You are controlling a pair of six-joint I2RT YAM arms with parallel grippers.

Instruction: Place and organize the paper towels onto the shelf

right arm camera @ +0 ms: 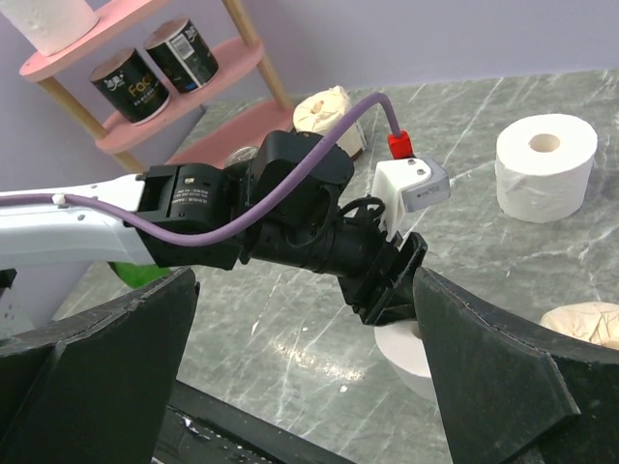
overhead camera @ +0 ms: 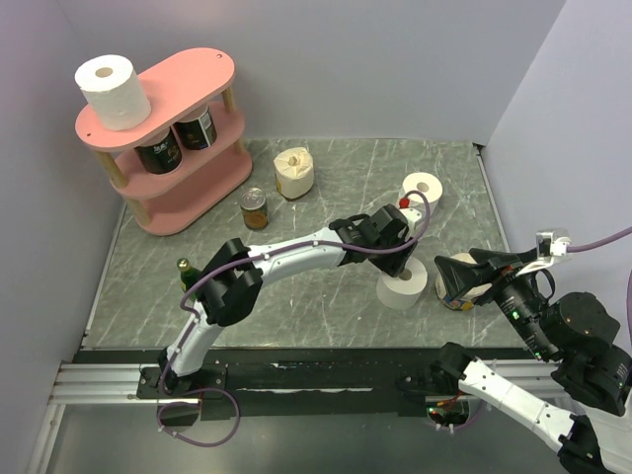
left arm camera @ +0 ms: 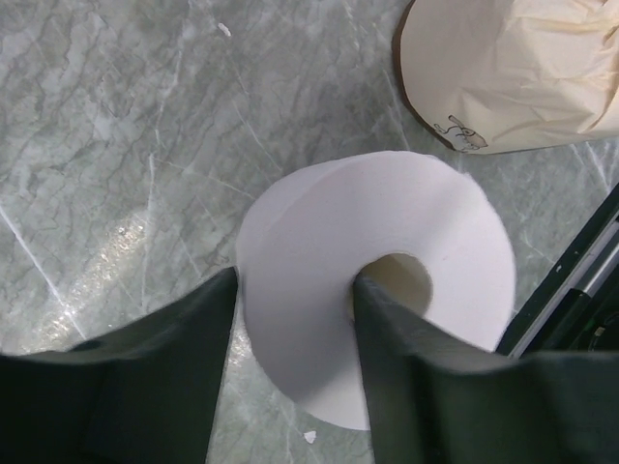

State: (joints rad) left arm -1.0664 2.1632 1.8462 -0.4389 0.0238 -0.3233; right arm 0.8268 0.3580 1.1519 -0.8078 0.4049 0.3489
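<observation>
top view: the left gripper sits over a paper towel roll at four o'clock on the table. the shelf stands at ten o'clock, a second roll on its top board. left wrist view: one finger is down the core and the other outside, pinching the roll's wall. lift straight up before swinging over, so the soft wall doesn't slip. right wrist view: the right gripper is spread wide, holding nothing; best kept aside.

Left gripper pinched, right gripper spread
</observation>
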